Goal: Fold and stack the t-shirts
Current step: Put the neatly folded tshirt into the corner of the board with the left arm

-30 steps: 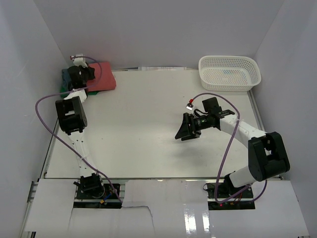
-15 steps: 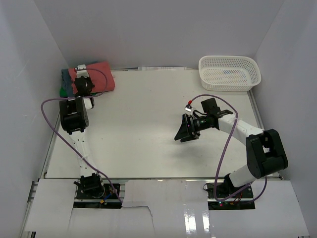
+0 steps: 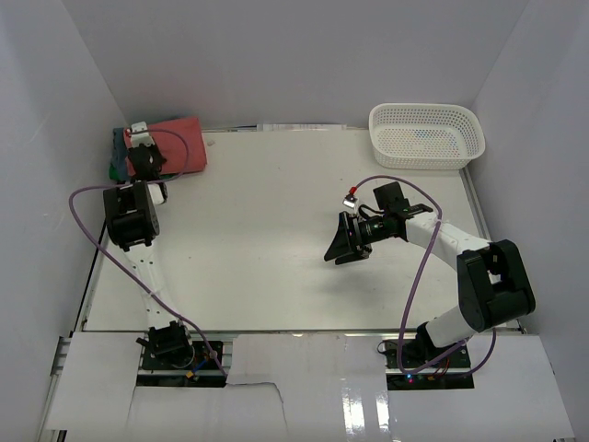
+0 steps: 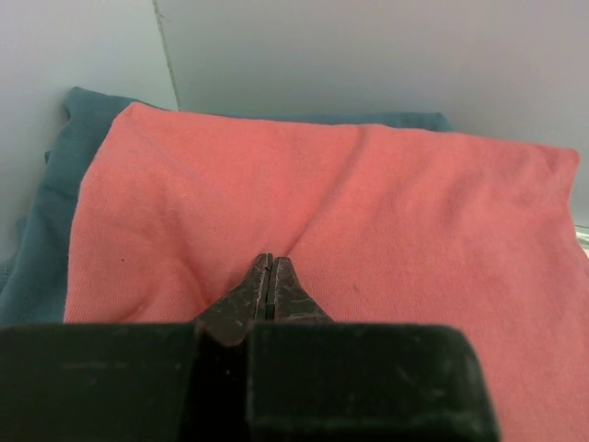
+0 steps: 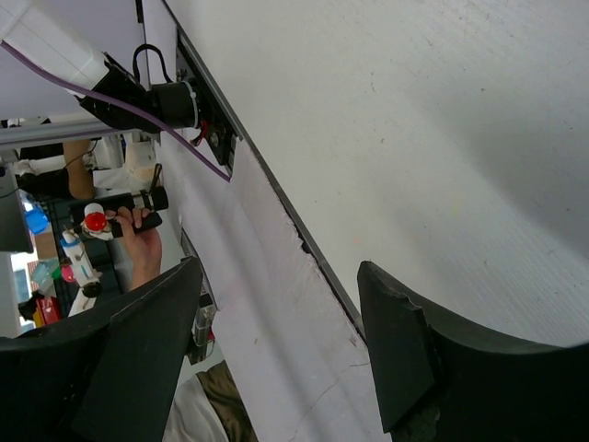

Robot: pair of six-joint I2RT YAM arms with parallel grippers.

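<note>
I am holding my left pincer [image 4: 268, 267] pressed shut, its two tips meeting in a thin line with no gap showing. The tips are resting against the red shirt [image 4: 368, 212], and small creases in the cloth are running toward them. I cannot tell whether a pinch of cloth is caught between them or whether I am only pushing on the surface.

The red shirt is lying folded into a flat rectangle at the far left corner of the table [image 3: 276, 239], close against the walls. It is sitting on top of the blue shirt [image 4: 55, 184], whose edge is showing along the left and far sides. From above, a sliver of the green shirt [image 3: 111, 169] is peeking out at the left edge of the pile, low down, so I am judging it to be the bottom layer.

I am carrying my right pincer [image 3: 342, 247] spread wide and gripping nothing. It is hovering over the bare middle right of the table, well apart from the pile. The basket [image 3: 428, 158] is standing at the far right corner, and I am seeing no cloth in it.

I am reckoning the job close to finished: all three shirts are looking folded and stacked. What seems left is neatening or nudging the pile, then lifting my left pincer clear.
</note>
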